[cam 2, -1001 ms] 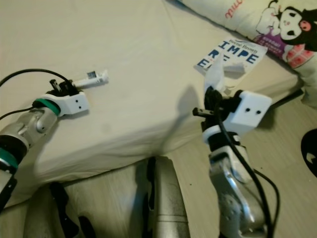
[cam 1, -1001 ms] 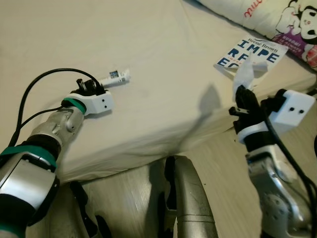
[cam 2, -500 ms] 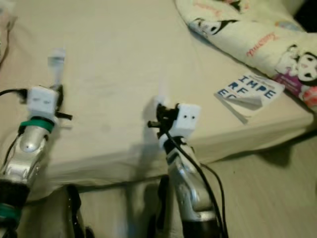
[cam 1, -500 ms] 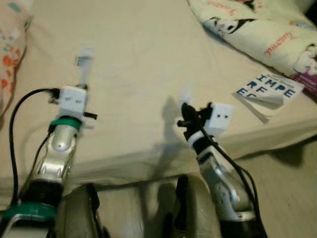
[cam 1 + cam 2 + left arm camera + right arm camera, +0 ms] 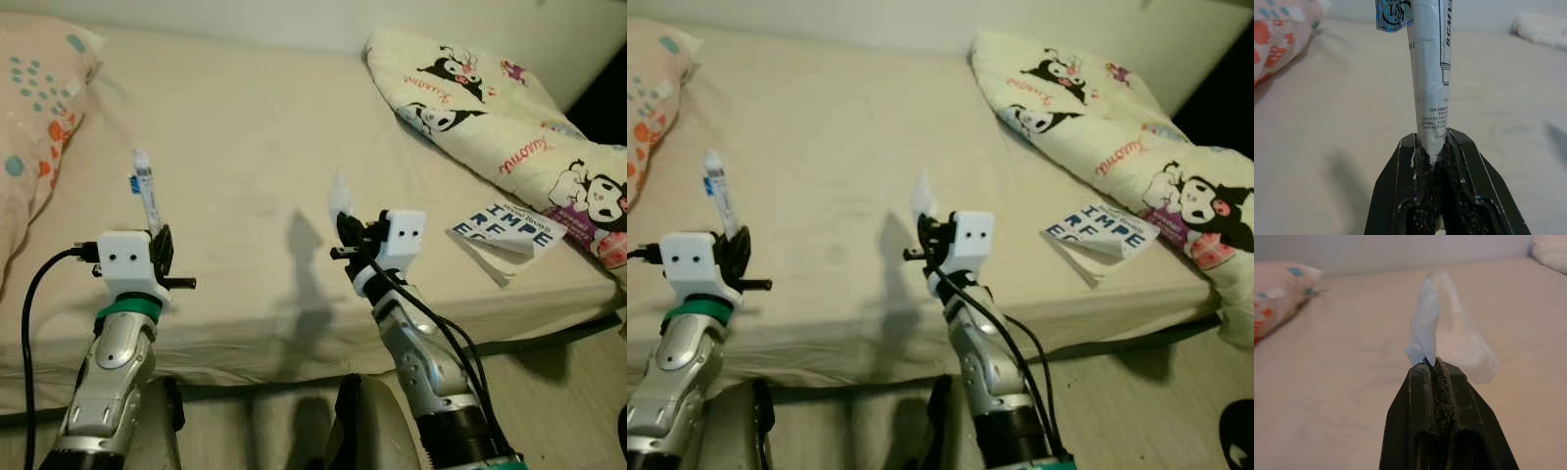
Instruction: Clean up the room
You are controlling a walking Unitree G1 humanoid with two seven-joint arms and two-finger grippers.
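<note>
- Over the near edge of a cream-sheeted bed (image 5: 245, 147), both silver arms are raised, each with something pinched in its black fingers.
- Left pincer (image 5: 1432, 147) is pressed together on the crimped end of a white printed tube (image 5: 1431, 68); the tube stands nearly upright above the wrist housing, with a small blue label near its top end (image 5: 145, 192).
- Right pincer (image 5: 1431, 369) is clamped on a thin, crumpled scrap of translucent white wrapper (image 5: 1447, 333), which sticks up from the fingertips (image 5: 339, 196).
- Both held items are lifted clear of the sheet, the tube toward the left side of the bed, the wrapper near its middle.
- A book (image 5: 509, 231) with large blue letters on a white cover lies flat near the bed's right front corner, well apart from the right pincer.
- A cartoon-print blanket (image 5: 490, 117) is bunched along the right side of the mattress, just beyond the book.
- A pillow (image 5: 34, 117) with coloured dots sits at the left edge.
- Pale wood-look floor (image 5: 578, 401) shows below the bed at the right.
</note>
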